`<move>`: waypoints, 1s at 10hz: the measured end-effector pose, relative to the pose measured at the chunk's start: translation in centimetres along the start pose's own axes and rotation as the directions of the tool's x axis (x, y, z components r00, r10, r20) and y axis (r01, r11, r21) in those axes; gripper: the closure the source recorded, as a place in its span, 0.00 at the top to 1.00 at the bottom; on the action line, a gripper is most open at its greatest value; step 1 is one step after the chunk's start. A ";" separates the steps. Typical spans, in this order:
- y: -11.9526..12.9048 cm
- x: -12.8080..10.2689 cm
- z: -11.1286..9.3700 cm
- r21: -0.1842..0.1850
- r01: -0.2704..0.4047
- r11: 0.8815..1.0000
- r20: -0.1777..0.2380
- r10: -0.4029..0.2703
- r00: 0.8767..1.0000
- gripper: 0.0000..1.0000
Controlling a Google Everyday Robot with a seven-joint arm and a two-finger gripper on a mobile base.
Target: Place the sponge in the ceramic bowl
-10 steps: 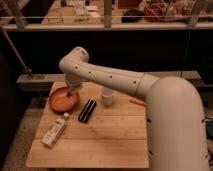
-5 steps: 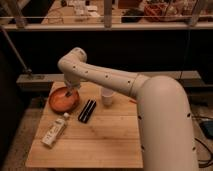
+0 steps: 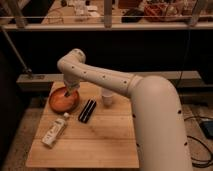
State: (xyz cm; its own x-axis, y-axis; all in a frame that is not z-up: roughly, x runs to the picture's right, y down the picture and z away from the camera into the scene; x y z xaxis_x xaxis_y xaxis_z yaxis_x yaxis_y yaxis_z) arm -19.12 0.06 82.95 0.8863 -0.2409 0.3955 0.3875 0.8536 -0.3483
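Looking down at the wooden table (image 3: 100,142), we saw the gripper (image 3: 70,93) clenched and hanging just over the ceramic bowl (image 3: 57,104) near the back left corner. We could not tell whether the sponge sat between its fingers or in the bowl.

Closed end effector (image 3: 68,93), low, far left

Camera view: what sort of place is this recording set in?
Likely an indoor lab or office test area: a small wooden table, cables on the floor at right, a railing behind. The gripper hangs over the ceramic bowl.
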 end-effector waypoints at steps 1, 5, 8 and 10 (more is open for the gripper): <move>-0.1 -0.2 0.2 -0.001 0.001 1.000 0.003 -0.001 1.000 0.07; -0.4 -0.4 1.3 -0.003 0.005 1.000 0.011 -0.005 1.000 0.07; -0.5 -0.4 1.7 -0.002 0.007 1.000 0.016 -0.007 1.000 0.07; -0.5 -0.5 2.0 -0.003 0.008 1.000 0.022 -0.008 1.000 0.07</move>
State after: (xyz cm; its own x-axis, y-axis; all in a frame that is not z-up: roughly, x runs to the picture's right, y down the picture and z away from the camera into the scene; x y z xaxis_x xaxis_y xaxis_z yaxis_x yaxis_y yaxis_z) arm -20.24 0.64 84.63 0.8772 -0.2379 0.4169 0.3958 0.8499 -0.3478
